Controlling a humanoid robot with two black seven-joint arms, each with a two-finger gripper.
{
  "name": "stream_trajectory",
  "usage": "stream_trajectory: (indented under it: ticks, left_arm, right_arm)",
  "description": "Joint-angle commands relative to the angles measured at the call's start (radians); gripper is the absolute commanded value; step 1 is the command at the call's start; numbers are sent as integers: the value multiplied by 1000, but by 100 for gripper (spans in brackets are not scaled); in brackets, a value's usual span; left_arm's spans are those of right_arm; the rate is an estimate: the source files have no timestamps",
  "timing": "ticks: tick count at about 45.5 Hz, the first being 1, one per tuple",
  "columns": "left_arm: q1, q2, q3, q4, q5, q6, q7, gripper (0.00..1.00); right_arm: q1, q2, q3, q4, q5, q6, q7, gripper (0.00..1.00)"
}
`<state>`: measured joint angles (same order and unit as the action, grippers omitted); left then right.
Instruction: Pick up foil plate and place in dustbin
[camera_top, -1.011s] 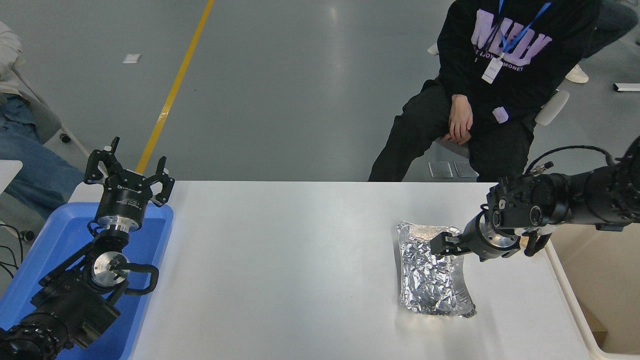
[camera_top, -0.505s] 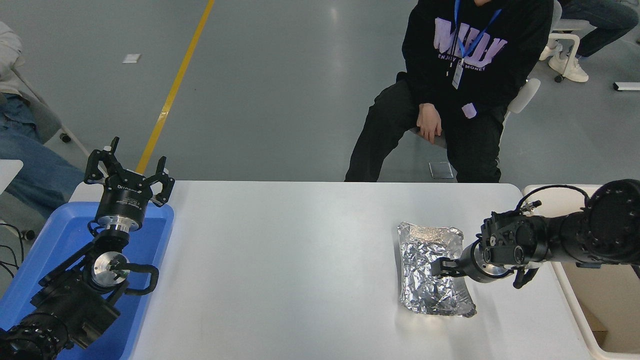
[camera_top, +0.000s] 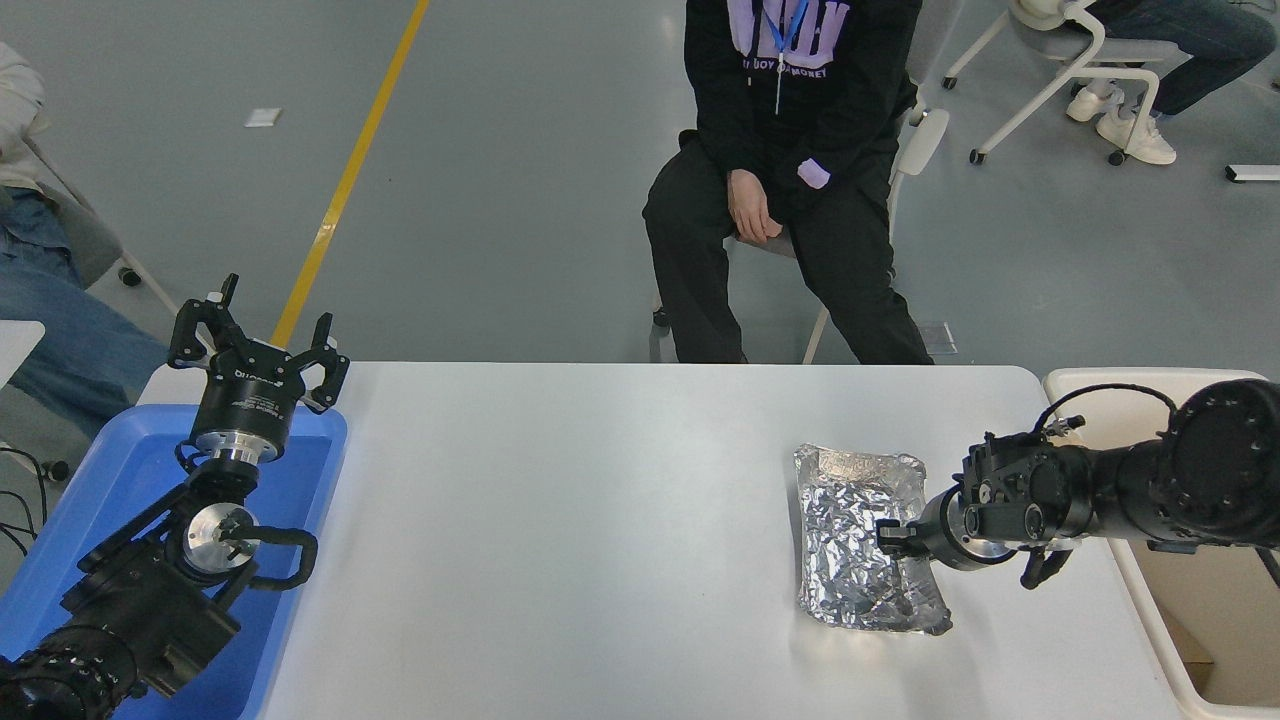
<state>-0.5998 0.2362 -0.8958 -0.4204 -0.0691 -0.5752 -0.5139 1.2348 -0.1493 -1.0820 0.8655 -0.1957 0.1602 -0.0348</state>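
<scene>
The foil plate (camera_top: 850, 545) lies flat on the white table (camera_top: 600, 520) at the right, long side running away from me, crinkled and shiny. My right gripper (camera_top: 893, 536) comes in from the right edge, low over the table, with its tip at the middle of the plate's right rim. I cannot tell whether it grips the rim. The cream dustbin (camera_top: 1125, 386) stands just off the table's right edge, partly hidden behind the right arm. My left gripper (camera_top: 258, 335) is open and parked at the lower left.
A blue tray (camera_top: 110, 480) sits at the table's left edge under the left arm. A person in black sits on a chair beyond the far edge (camera_top: 780, 180), hands in lap. Another person's legs show at the far left.
My right gripper has dropped lower at the plate's right rim. The plate has not moved. The seated person has shifted left.
</scene>
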Motion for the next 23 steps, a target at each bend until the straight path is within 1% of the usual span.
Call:
stream_trajectory:
  ticks: [1,13,17,23]
  left_arm:
    - [0,0,0,-1,0,0,0,99]
    - [0,0,0,-1,0,0,0,99]
    - [0,0,0,0,0,0,0,99]
    - [0,0,0,-1,0,0,0,99]
  right_arm:
    - [5,-16,0,12,6,7,-22,0]
    - [15,-21,2,27,6,7,-22,0]
    - [52,-58,2,76,6,8,-19,0]
    - [189,-142,-10,242,6,12,-16,0]
